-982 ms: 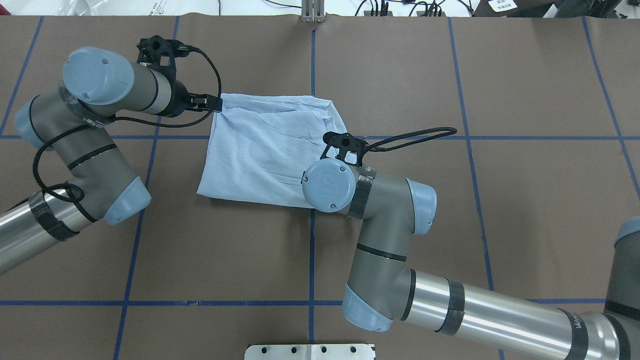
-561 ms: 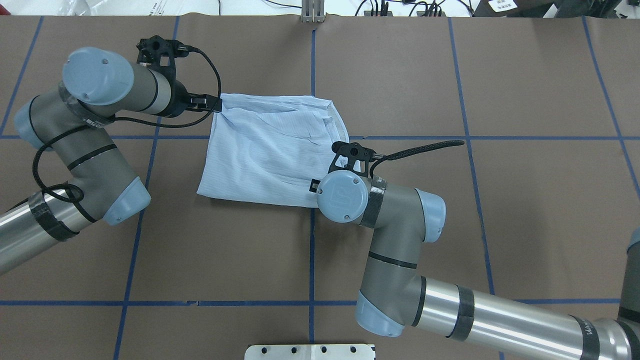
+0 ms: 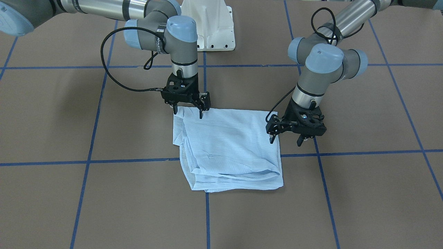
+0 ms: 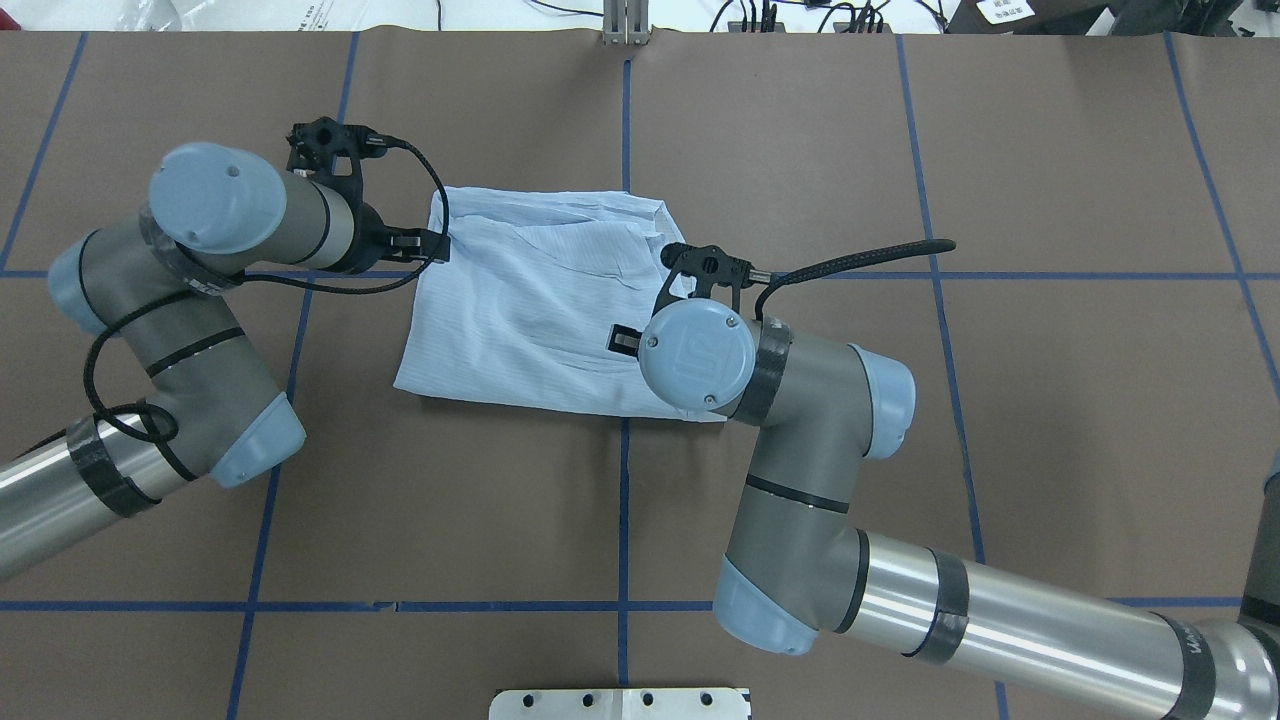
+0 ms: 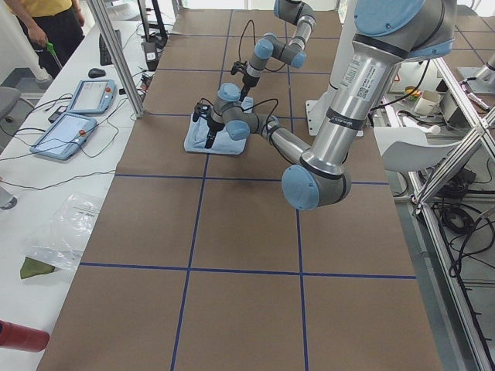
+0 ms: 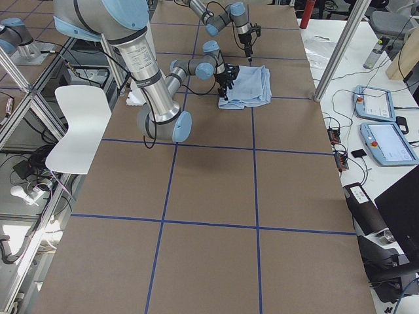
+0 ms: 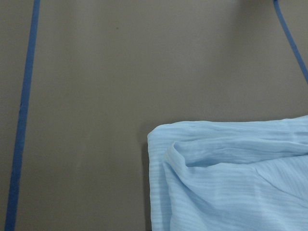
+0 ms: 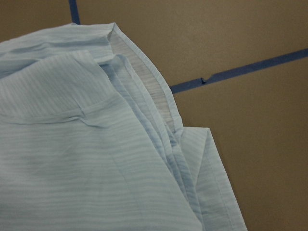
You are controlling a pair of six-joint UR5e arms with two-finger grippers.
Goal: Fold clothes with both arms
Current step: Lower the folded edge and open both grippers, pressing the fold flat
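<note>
Overhead exterior view has the light blue striped shirt [image 4: 530, 300] folded into a rough rectangle on the brown table [image 4: 1050, 450]. It lies nearer the table's far edge than its robot-side edge and crosses two blue tape lines [image 4: 623, 120].

The left arm [image 4: 190, 330] reaches to the shirt's left edge. In the front-facing view the left gripper [image 3: 286, 141] points down with its jaws spread. One finger is at the cloth's edge and the other is over bare table. I cannot tell whether either finger touches.

The right arm [image 4: 790, 480] bends over the shirt's robot-side right corner. The right gripper [image 3: 188, 113] stands upright there, also spread wide and holding nothing, with both fingertips just above the cloth at that corner.

The left wrist view shows a rounded folded corner of the shirt against brown table. The right wrist view shows several stacked hems and a seam, with a tape line running off beyond them.
</note>
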